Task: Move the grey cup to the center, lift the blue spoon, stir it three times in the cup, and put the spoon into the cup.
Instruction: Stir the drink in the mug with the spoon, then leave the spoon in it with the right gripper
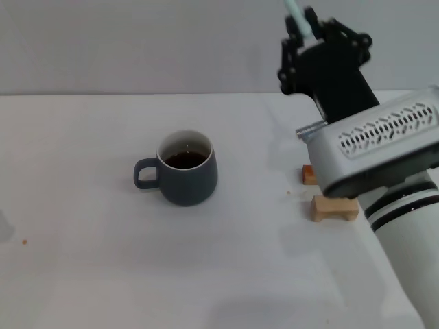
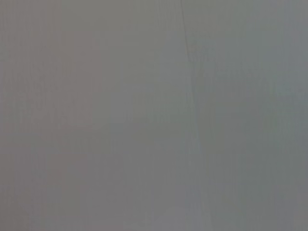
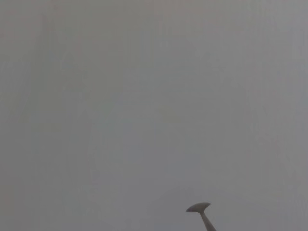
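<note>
Holding, head view: right gripper (image 1: 306, 34) is raised high over the far right of the bench (image 1: 82, 274), its fingers clenched on the spoon (image 1: 296, 15); only the pale blue handle shows, reaching past the fingers and out of the top edge.
Cup, head view: cup (image 1: 185, 168) stands upright on the bench, below the fingers and off toward the robot's left, well apart; dark liquid inside, loop handle pointing to the robot's left.
Blocks, head view: wooden blocks (image 1: 334, 208) lie under the right arm, nearer the fingers than the cup.
Left wrist view: blank grey; left gripper not seen.
Right wrist view: spoon bowl (image 3: 198, 207) on a thin neck against plain grey; no cup here.
Axis (judgement): the spoon's long axis runs near level, handle end at the palm, bowl out past the fingertips, though the head view hides that end.
Next (judgement): carry the bowl leftward and down over the cup mouth; the right arm is the nearer.
</note>
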{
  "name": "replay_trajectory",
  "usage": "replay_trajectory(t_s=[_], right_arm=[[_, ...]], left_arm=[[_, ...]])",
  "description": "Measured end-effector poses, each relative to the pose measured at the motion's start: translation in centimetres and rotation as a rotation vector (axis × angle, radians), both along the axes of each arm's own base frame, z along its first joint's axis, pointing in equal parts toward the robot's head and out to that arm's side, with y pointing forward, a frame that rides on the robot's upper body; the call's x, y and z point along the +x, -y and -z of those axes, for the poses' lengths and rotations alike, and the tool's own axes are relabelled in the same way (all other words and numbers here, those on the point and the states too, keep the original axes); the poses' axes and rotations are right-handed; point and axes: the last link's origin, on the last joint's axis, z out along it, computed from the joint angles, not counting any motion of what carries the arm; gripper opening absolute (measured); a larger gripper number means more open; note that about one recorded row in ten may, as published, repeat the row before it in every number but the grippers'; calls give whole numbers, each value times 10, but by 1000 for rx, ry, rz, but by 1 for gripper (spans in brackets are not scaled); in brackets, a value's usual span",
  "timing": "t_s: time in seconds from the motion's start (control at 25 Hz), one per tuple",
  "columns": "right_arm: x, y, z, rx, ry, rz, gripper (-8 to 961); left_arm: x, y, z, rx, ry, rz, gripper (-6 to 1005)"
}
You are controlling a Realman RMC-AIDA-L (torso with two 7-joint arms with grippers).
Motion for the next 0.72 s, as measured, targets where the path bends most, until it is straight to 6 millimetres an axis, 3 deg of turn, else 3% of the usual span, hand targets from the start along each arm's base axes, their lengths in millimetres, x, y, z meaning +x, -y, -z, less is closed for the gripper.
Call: replay_trajectory(t_s=[0.32,0.56,0.72], right_arm=[[-17,28,2,64,-62,-385,161],[-27,30,-9,106,-87,-425,161],[-44,11,-18,-37,-65,-295,161]], left_arm=[[-1,2,1,1,1,-5,-2],[-1,3,1,1,1,-5,-2],[-1,5,0,6,1,-4,-1]])
